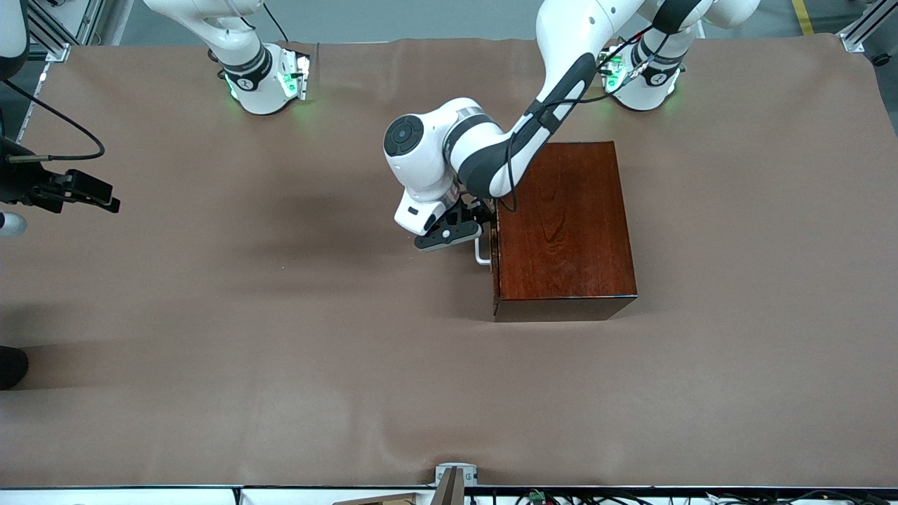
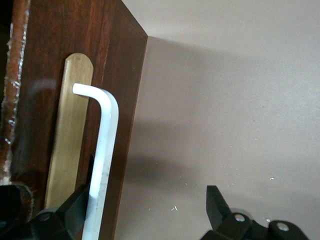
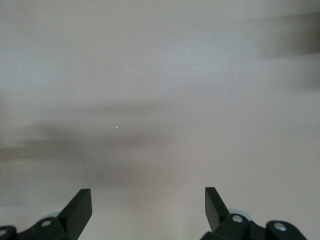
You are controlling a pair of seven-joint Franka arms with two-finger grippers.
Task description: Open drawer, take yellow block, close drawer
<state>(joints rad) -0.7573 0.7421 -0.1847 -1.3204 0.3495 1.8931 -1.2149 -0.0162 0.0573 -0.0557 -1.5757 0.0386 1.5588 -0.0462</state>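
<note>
Brown cloth covers the desk (image 1: 280, 393) under both arms. At the drawer (image 2: 65, 75) front, the left end effector (image 2: 150, 210) stands wide open, one finger (image 2: 75, 207) slipped between the white handle (image 2: 102, 165) and the brass backplate (image 2: 70, 145), the other finger out over bare cloth. The drawer sits shut in the mahogany box (image 1: 565, 224), so the yellow block is hidden. The right end effector (image 3: 148, 210) waits, open, over cloth at the right arm's end. Pulling before closing could let the handle slip free, or drag the whole box.
</note>
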